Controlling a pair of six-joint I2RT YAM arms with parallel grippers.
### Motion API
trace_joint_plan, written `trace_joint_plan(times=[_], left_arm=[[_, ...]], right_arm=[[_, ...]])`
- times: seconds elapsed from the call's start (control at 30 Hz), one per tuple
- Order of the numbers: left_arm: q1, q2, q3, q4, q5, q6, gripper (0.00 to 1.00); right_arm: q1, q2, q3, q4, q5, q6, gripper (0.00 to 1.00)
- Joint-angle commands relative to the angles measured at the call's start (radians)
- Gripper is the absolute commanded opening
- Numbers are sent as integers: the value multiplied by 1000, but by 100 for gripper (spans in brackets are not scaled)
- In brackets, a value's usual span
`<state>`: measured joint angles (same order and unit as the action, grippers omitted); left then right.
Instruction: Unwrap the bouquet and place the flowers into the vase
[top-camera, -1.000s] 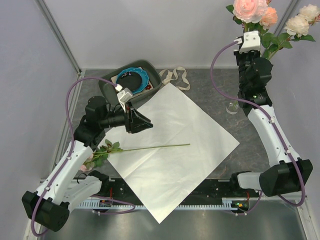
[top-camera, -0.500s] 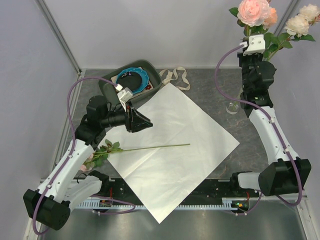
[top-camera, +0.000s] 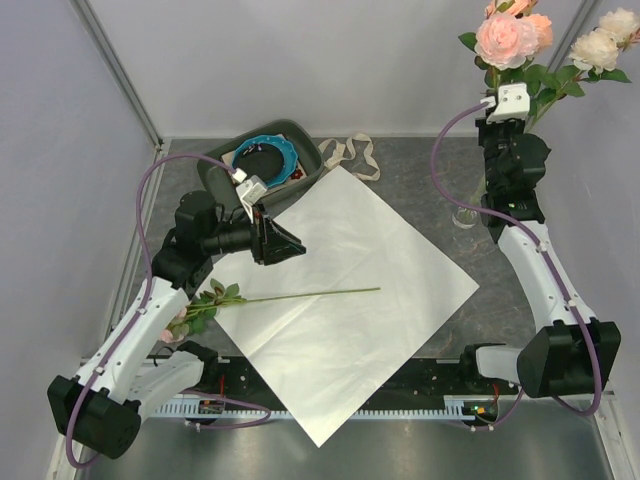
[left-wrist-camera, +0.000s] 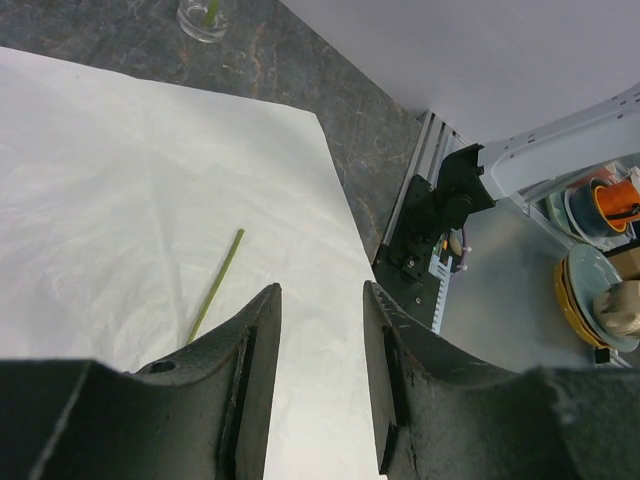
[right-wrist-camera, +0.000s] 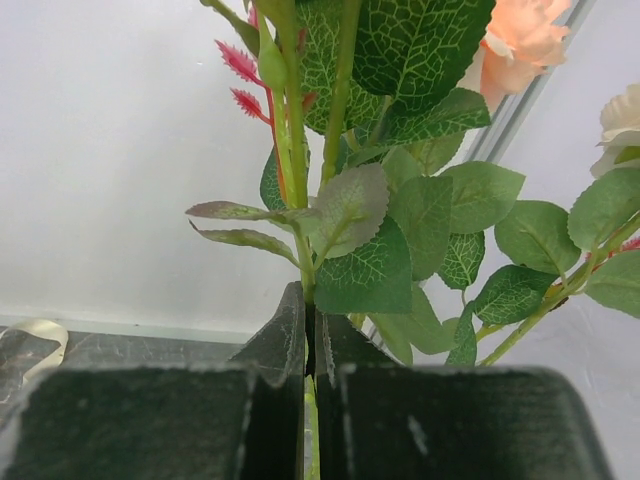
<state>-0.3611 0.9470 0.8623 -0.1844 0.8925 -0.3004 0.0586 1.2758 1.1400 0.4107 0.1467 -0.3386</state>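
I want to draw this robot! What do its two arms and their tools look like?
Both the left arm and right arm have smooth white shells with chunky black joints. A thin purple cable loops along each one to a small white box at the wrist. The left tool and right tool each have two matte black fingers.

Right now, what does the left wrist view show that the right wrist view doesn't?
Only the left wrist: the open left gripper over the flat white paper sheet, one loose thin green stem lying on it, and the small clear glass vase. Only the right wrist: the right gripper shut on the leafy green rose stems, a peach rose bloom, the cream ribbon. Both: the dark mottled tabletop and pale wall.
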Motion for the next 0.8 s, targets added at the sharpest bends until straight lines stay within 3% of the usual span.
trace_joint_plan(times=[0.0, 0.43, 0.77], left_arm=[[5, 4, -2, 30, 13, 21, 45], [8, 3, -3, 37, 19, 15, 45], [7, -1, -5, 39, 23, 14, 45]], right_arm=[[-5, -30, 58, 42, -24, 9, 0], [-5, -89, 130, -39, -39, 35, 0], [-3, -105, 81, -23, -33, 38, 0]])
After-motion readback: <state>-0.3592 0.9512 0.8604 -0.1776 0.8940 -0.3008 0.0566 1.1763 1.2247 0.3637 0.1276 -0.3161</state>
